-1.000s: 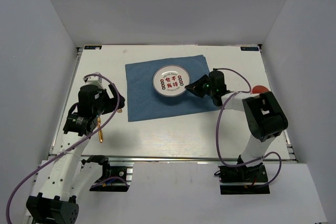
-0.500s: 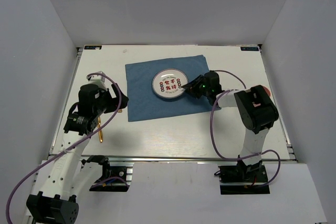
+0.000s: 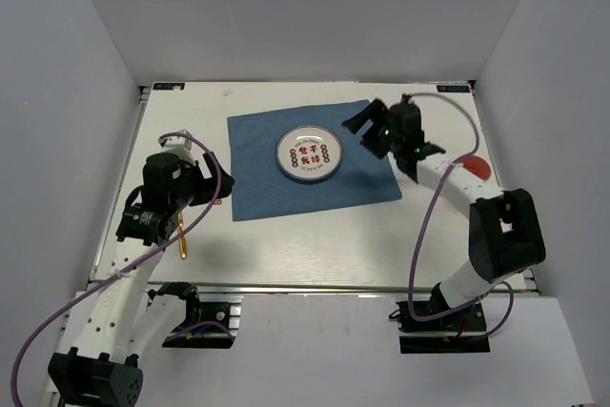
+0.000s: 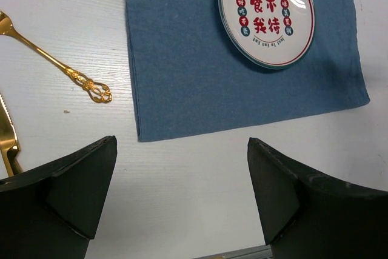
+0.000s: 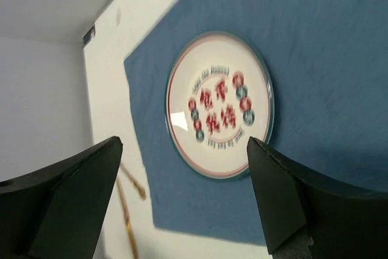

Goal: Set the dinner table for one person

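Printed plate (image 3: pixel 309 153) set on blue cloth (image 3: pixel 267 188) on dinner table (image 3: pixel 315 245), gold cutlery (image 4: pixel 73 75) laid beside cloth, left gripper (image 4: pixel 182 156) and right gripper (image 3: pixel 365 132) empty, jaws spread wide.

— What do I see lying on the dinner table (image 3: pixel 315 235)?
— A blue cloth (image 3: pixel 257 154) toward the far edge, a little askew. Near its middle sits a round plate (image 3: pixel 310 153) with red characters and a green rim.
— And off the cloth?
— A gold utensil (image 4: pixel 57 65) with an ornate handle, and a gold knife (image 4: pixel 6 141), near the left edge. Something red (image 3: pixel 472 167) by the right edge, partly hidden.
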Motion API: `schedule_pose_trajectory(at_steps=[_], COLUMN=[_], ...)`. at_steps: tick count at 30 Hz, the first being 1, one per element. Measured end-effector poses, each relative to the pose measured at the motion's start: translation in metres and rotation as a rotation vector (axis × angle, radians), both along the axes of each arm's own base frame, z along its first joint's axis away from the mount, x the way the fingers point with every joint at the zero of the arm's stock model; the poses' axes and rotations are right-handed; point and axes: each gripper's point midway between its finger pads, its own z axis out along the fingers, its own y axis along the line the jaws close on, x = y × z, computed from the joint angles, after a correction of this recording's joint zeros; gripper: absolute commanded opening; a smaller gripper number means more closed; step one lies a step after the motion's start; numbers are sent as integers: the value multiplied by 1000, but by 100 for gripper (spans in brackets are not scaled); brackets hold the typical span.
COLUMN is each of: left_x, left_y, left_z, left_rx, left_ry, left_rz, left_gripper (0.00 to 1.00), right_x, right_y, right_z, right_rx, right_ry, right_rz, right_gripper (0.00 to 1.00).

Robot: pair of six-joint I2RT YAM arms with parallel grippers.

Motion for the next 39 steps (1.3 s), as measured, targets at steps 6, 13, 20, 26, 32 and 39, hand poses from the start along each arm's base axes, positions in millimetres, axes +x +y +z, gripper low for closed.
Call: schedule_pose_trajectory(at_steps=[6,13,20,26,32,39], left_x=[2,2,2,2,2,2], left_y=[13,19,19,18,13,11], left_z=[-10,-21,-23,-24,-27,-27], left_rx=[33,55,55,56,47,41], left_ry=[39,83,90,94,112,114], left_rz=[77,114,111,105,80,64], left_gripper=[98,98,98,98,98,98], right_x=[35,-15,-52,-73,-84,-68], right_y=[-82,-214,-254,-281,-285,-271], right_z=[69,25,7,-29,-56,-41], right_rx=[-301,-595,-670,-685,-686,-705], right_ry=[-22,252,351,451,504,432], right_rz=[-203,-435,-480,-510,-490,-412], right_gripper=[89,89,88,77,20,0])
